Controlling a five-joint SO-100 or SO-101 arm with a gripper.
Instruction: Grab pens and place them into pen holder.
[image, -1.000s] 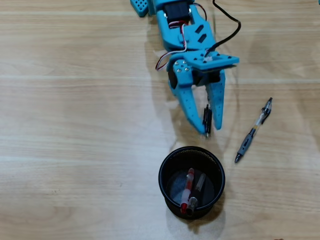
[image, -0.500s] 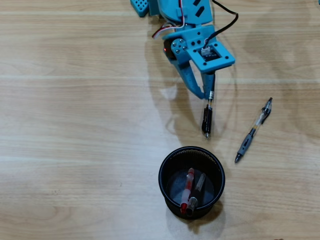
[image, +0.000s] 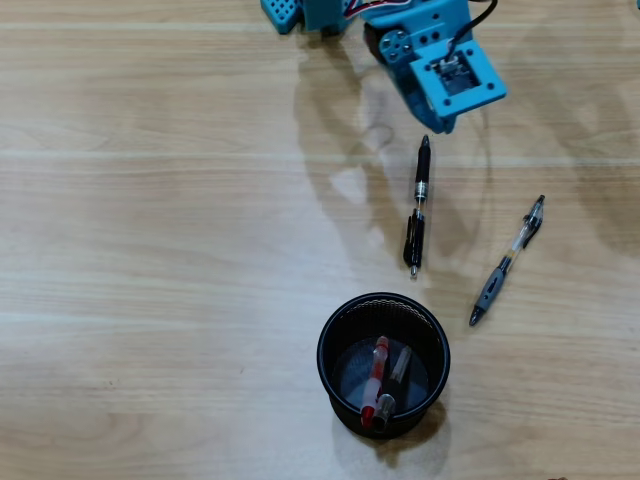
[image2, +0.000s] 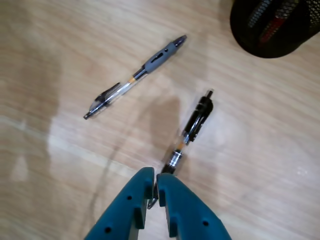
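Now, wrist view: the gripper (image2: 154, 181) has its two blue fingers pressed together, tips nearly touching, with nothing clamped between them. Only a thin dark sliver shows in the narrow gap lower down; what it is cannot be told. Just past the fingertips lies the black pen (image2: 192, 127), flat on the wooden table (image2: 260, 150), its near end right beside the tips but apart from them. In the overhead view the arm sits at the top edge, gripper (image: 447, 122) pointing down-frame, and the black pen (image: 418, 205) lies below it, running nearly vertical in frame.

Grey-grip pen (image: 508, 262) lies flat to the right of the black pen in the overhead view, angled diagonally, well apart from it; in the wrist view it (image2: 136, 76) is up and to the left.

Pen holder (image: 330, 345) stands upright below the black pen's far end, near but not touching. Inside it rest a red pen (image: 376, 378) and a dark pen (image: 397, 372), side by side. Wrist view catches the holder's mesh wall (image2: 250, 35) at the top right corner.
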